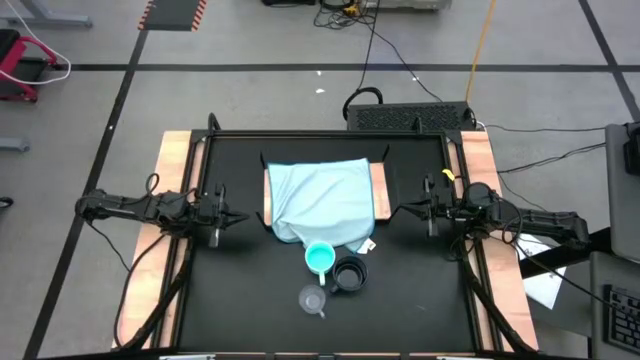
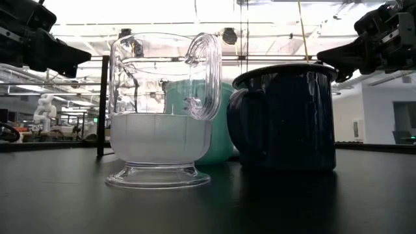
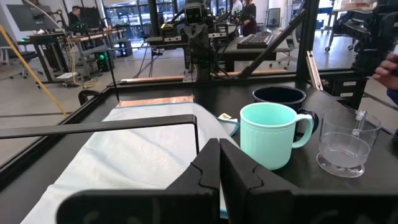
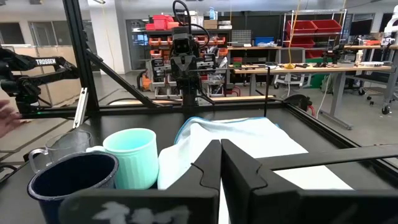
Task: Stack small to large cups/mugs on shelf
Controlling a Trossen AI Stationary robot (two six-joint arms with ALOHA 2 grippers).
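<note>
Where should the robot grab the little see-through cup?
Probably by its rim, coming down from above. The clear cup stands upright and open-topped, a little apart from the turquoise cup and black mug, leaving room. Its handle looks awkward for two fingers.

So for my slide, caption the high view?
Both grippers, left and right, flank the cloth-draped shelf; three cups wait on the table.

Your high view looks straight down on the whole black counter point(image 1: 240, 300). Your low view sits at counter height, very near the clear transparent handled cup point(image 2: 162, 110). Both wrist views face inward, sharing the turquoise plastic mug point(image 3: 270, 134).
</note>
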